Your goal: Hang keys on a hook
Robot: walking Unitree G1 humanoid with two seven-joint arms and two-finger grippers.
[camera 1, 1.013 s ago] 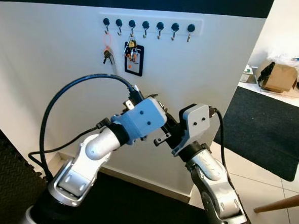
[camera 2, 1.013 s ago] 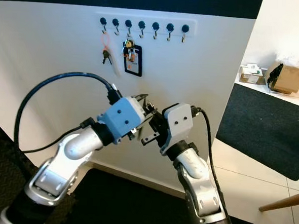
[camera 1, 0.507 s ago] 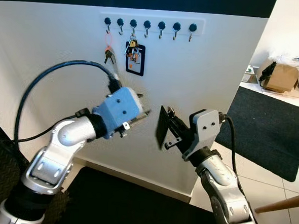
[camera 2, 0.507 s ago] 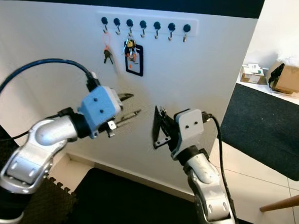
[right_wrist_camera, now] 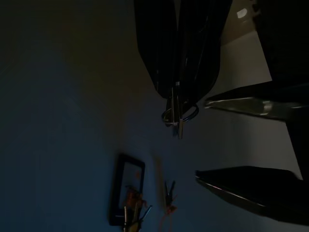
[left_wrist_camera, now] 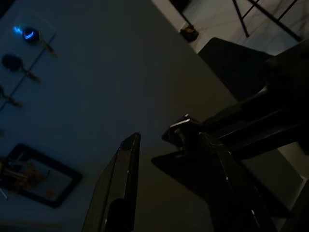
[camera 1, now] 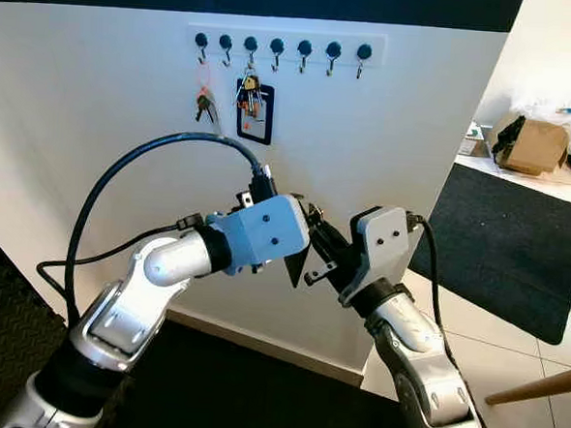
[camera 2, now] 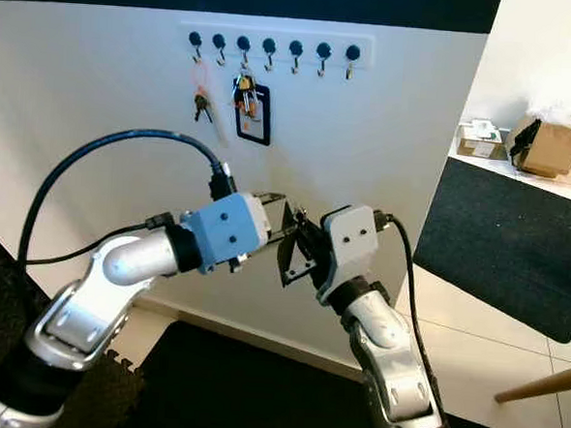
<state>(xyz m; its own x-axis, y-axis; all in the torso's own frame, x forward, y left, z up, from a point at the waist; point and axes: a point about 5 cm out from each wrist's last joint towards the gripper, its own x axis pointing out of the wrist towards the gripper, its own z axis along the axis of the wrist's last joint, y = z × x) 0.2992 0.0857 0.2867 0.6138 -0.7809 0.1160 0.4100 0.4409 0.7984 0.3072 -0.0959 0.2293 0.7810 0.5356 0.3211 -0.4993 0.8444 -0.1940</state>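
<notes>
both arms raised; right gripper pinching keys before left gripper.

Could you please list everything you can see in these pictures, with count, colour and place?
Hook rack: one, white strip with seven dark-knobbed hooks, high on the white wall.
Keys on orange loop: one bunch, hanging from the leftmost hook.
Keys with black tag: one bunch, hanging from the third hook from the left.
Mat: one, dark, on the tiled floor to the right.
Cardboard box: one, brown, against the far right wall.
Key ring: one, silvery, with a black card, pinched in the right gripper.
Left gripper: fingers apart, beside the card.
Right gripper: shut, mid-wall height.
</notes>
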